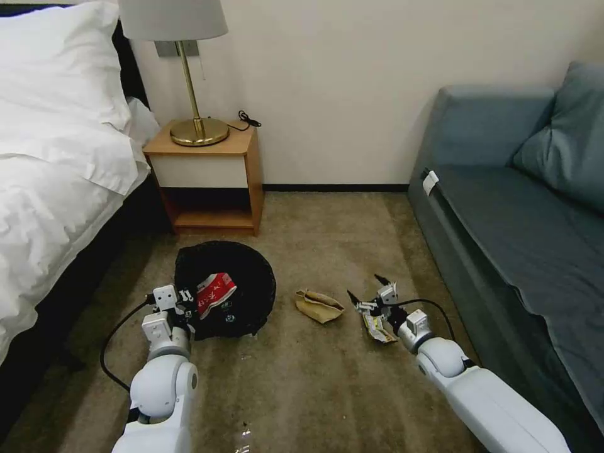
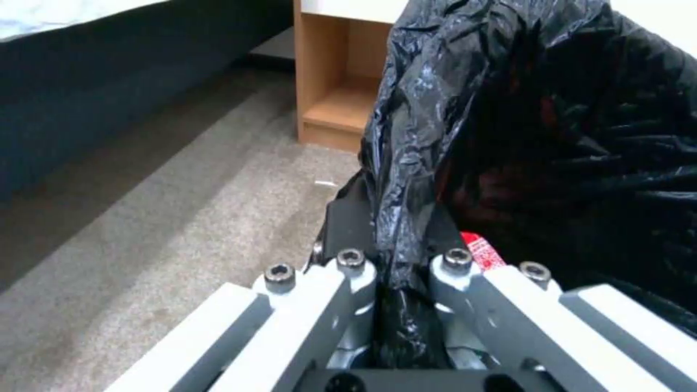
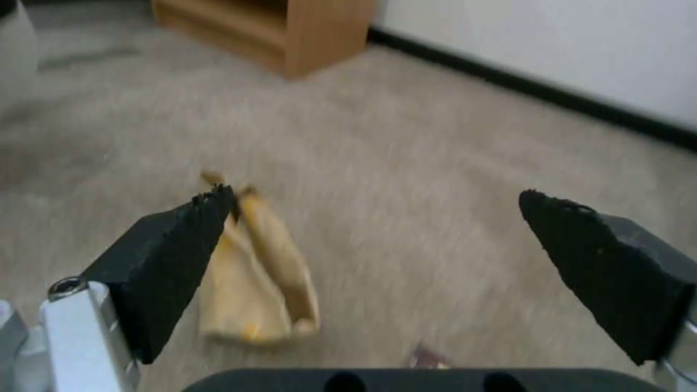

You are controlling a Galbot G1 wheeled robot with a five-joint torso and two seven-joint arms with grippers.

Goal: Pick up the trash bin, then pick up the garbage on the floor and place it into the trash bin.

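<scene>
The white-shelled left gripper (image 1: 186,303) is clenched on the crinkled black plastic liner at the rim of the round trash bin (image 1: 248,277), which holds a glossy red snack packet (image 1: 215,290). The right gripper (image 1: 367,290) hangs low over the nubby tan carpet (image 1: 302,384) with its black pads spread wide, holding nothing. Crumpled tan paper (image 1: 319,305) lies just beside it toward the bin; a dark-and-yellow wrapper (image 1: 377,328) lies under its wrist.

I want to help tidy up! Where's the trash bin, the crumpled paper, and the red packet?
trash bin (image 1: 255,277): head view, on its black bag lining.
crumpled tan paper (image 1: 319,306): head view, on its middle.
red snack packet (image 1: 215,291): head view, on its red face.
</scene>
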